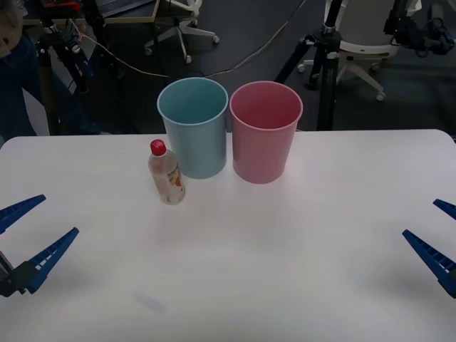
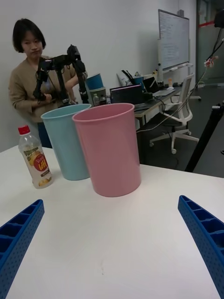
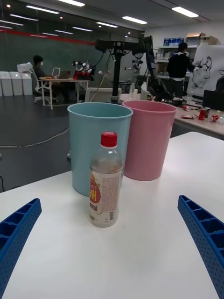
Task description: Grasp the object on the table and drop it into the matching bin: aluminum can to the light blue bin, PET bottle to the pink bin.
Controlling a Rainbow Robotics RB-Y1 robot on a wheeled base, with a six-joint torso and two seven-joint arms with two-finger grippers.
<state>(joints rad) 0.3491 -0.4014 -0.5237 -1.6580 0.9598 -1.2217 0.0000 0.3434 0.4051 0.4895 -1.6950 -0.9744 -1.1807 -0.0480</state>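
White tabletop (image 1: 299, 271) fills the front view, with office chairs and a tripod standing on the dark floor behind it. The bottle (image 1: 166, 173) stands upright, red cap on, just beside the blue bin (image 1: 194, 128) on the robot's left side of it and slightly nearer the robot; whether they touch cannot be told. The pink bin (image 1: 265, 132) stands close against the blue one on its right. The left tool (image 1: 28, 231) waits high at the left edge, fingers spread wide and holding nothing; the right tool (image 1: 436, 231) waits at the right edge, equally wide and bare.

From the right wrist, the right tool (image 2: 112, 243) looks past its parted fingers at the pink bin (image 2: 110, 149) nearest, the blue bin (image 2: 67, 142) behind it and the bottle (image 2: 35, 158) farthest off.

From the left wrist, the left tool (image 3: 112, 243) has the bottle (image 3: 105, 182) straight ahead between its parted fingers, in front of the blue bin (image 3: 93, 140), the pink bin (image 3: 150, 138) beyond.

Nothing is grasped yet, so the task appears to be at its opening reach. The left tool looks better placed. The next move likely calls for closing in on the bottle's body without nudging the blue bin, then carrying it across that bin to the pink one.
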